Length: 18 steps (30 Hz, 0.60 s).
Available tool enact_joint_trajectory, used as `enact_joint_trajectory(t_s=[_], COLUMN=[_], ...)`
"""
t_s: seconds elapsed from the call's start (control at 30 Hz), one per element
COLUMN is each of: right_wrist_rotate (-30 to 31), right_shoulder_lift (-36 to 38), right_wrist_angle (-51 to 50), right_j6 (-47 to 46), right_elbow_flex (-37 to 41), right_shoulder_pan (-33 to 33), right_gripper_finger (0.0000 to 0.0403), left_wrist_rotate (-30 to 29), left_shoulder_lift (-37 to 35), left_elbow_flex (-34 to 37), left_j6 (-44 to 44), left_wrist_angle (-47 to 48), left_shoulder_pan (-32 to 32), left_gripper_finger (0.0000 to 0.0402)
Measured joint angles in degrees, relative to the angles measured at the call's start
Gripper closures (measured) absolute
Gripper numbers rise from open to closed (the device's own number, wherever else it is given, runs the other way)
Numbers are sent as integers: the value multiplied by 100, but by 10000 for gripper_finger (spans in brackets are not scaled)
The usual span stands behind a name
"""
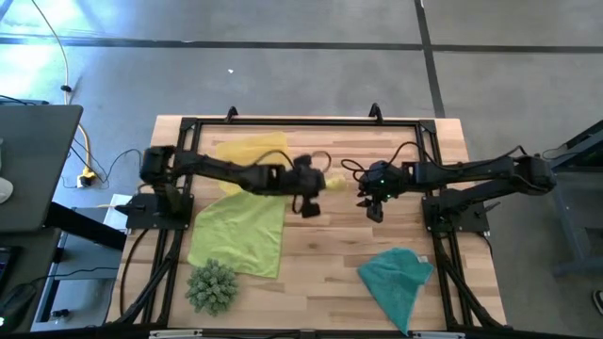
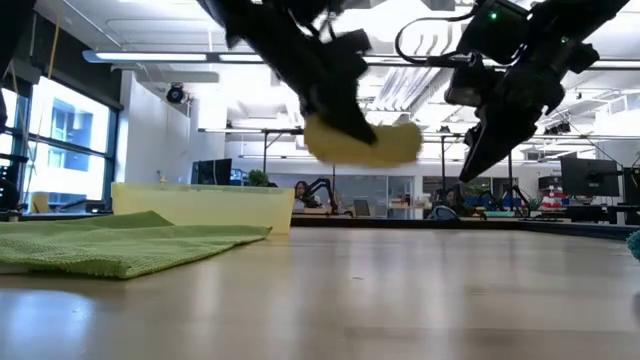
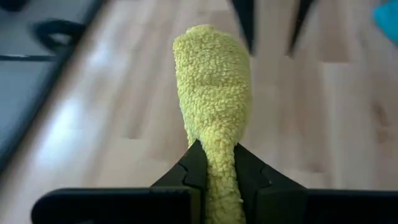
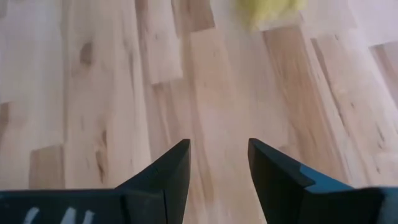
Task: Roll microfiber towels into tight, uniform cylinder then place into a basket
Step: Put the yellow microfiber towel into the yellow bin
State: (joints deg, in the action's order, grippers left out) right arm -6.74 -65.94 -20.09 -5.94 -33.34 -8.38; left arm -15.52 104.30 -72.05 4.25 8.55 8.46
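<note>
Wooden table (image 1: 320, 254) carries the lime green towel (image 1: 240, 234) flat at left; above its middle the left gripper (image 3: 214, 163) pinches the rolled yellow towel (image 3: 212, 93) aloft; right gripper (image 4: 219, 163) hangs beside it, jaws apart, empty.

Place: a robotics lab or test workspace in an open, office-like hall.
Floor: grey polished concrete (image 1: 283, 85) with dark seam lines, seen from above.
Rig: a black metal frame (image 1: 306, 121) bolted around a wooden butcher-block surface (image 1: 320, 254), with two dark arms mounted on it.
Cabling: a yellow cable (image 1: 58, 56) trails across the floor.
Ceiling: exposed ducts and long strip lights (image 2: 160, 57) in the low view.
Background: tall windows (image 2: 60, 140), desks with monitors (image 2: 585, 180), and a seated person (image 2: 300, 192) far off.
</note>
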Motion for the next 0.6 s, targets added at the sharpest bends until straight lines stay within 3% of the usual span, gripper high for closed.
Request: enact_joint_trajectory(t_s=[0.27, 0.5, 0.6], right_wrist_rotate=[249, 278, 291], right_shoulder_lift=[-6, -6, -6], right_wrist_angle=[-29, 101, 192], right_j6=[-1, -1, 0], right_elbow_flex=[0, 0, 0], right_shoulder_pan=[0, 0, 0], right_gripper_finger=[249, 249, 249], left_wrist_rotate=[-747, -781, -763], left_shoulder_lift=[-1048, -1449, -1457], left_elbow_flex=[275, 1489, 1947], left_j6=[435, 154, 90], left_wrist_angle=[1525, 1430, 974], left_shoulder_pan=[682, 1115, 1196], left_gripper_finger=[377, 377, 377])
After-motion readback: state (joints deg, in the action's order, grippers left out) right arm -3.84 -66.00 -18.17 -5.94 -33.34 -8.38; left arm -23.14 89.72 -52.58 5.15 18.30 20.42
